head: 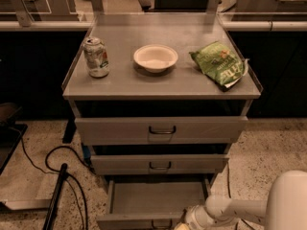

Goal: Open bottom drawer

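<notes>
A can (96, 56), bowl (155, 57) and green bag (218, 63) sit atop the cabinet (124, 84).

You're looking at a dim scene with a warm amber cast. Light falls from above onto the cabinet top (124, 86), with a soft sheen toward its back edge. The bowl (155, 57) and the can (96, 56) throw short shadows there. The recess under the top is near black, and the open bottom drawer (158, 198) lies in shade. The gripper (184, 224), at the lower edge by that drawer's front, shows pale.
</notes>
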You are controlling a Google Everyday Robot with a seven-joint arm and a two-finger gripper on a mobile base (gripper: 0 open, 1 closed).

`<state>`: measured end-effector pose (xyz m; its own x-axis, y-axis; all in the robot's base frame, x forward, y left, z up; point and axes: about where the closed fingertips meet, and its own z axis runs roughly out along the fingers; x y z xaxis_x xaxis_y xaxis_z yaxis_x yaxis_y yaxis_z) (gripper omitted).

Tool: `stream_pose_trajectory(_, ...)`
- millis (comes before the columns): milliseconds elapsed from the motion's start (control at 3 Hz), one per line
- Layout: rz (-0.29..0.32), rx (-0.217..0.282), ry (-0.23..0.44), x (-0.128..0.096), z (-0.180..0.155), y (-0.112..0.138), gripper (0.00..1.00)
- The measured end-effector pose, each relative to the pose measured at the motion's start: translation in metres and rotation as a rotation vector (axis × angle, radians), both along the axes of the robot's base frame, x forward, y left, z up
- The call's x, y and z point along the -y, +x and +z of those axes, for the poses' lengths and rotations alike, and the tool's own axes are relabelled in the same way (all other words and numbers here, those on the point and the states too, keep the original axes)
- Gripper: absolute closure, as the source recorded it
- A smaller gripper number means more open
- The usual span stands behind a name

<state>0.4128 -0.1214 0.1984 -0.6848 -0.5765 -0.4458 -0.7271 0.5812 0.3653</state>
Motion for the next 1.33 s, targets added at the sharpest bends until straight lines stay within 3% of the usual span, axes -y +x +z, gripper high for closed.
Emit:
stream_pose_trajectory(333,-0.03,-0.06,-0.002,0.011,0.006,-0.021,0.0)
stream_pose_trajectory(667,-0.03,-0.06,-0.002,0.011,0.006,-0.021,0.0)
stream_pose_trajectory(1333,-0.055,-0.18,-0.075,0.031,0.004,-0.07,0.0)
